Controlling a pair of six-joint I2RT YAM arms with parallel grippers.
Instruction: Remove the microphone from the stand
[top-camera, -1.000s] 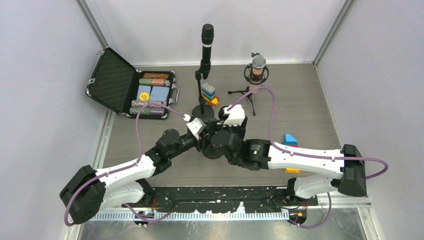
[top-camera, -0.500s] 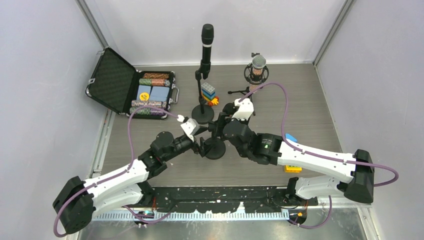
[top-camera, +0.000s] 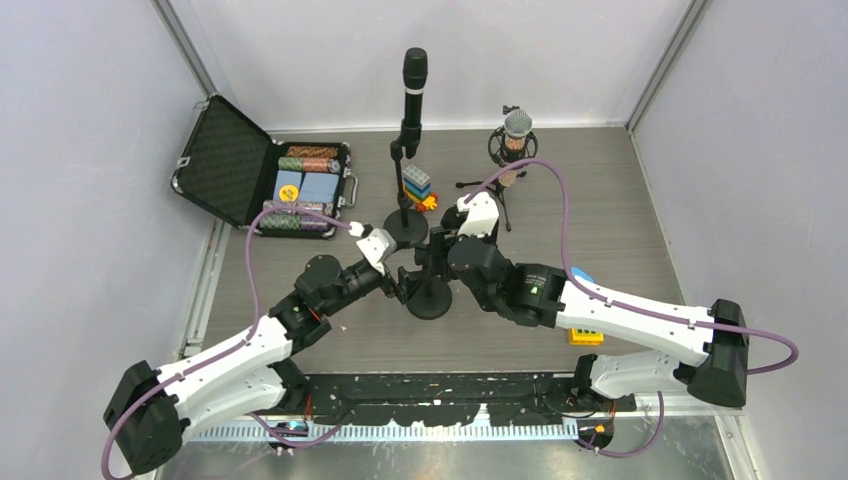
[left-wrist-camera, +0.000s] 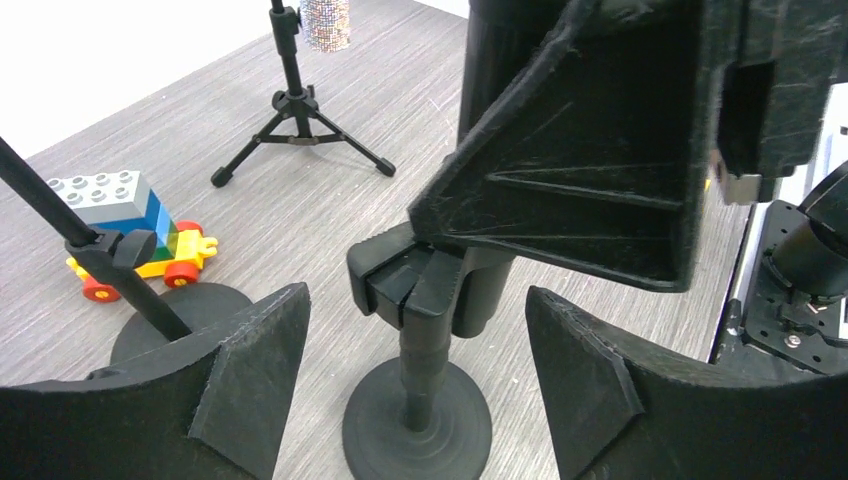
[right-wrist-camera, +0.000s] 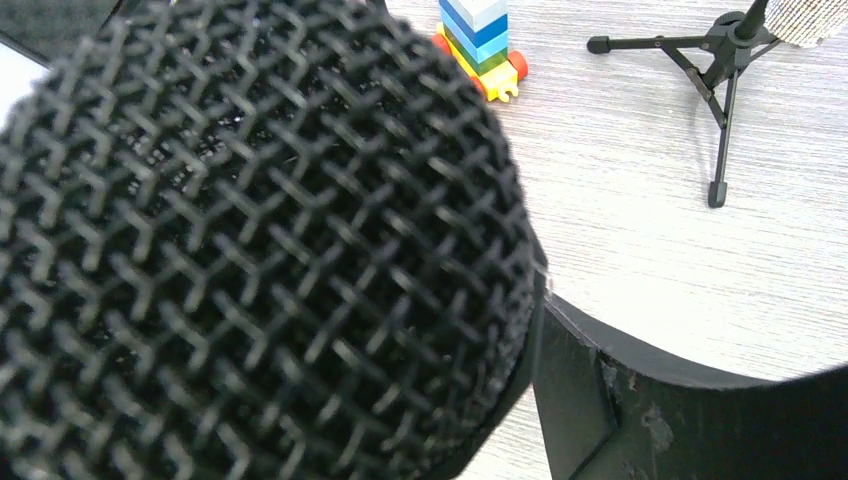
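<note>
A short black stand with a round base sits mid-table between both arms. Seen from the left wrist, its pole and base rise between the fingers of my left gripper, which is open and touches nothing. The clip tops the pole, with the lower end of the microphone against it. My right gripper reaches over the stand and straddles the microphone. In the right wrist view the black mesh head fills the frame with one finger right beside it. The other finger is hidden.
A taller stand holding a black microphone is just behind. A tripod with a silver-headed microphone stands back right. A toy brick car lies between them. An open case of chips sits far left, and loose blocks on the right.
My left gripper has opened off the short stand and risen a little. The right gripper has turned a little over the stand.
</note>
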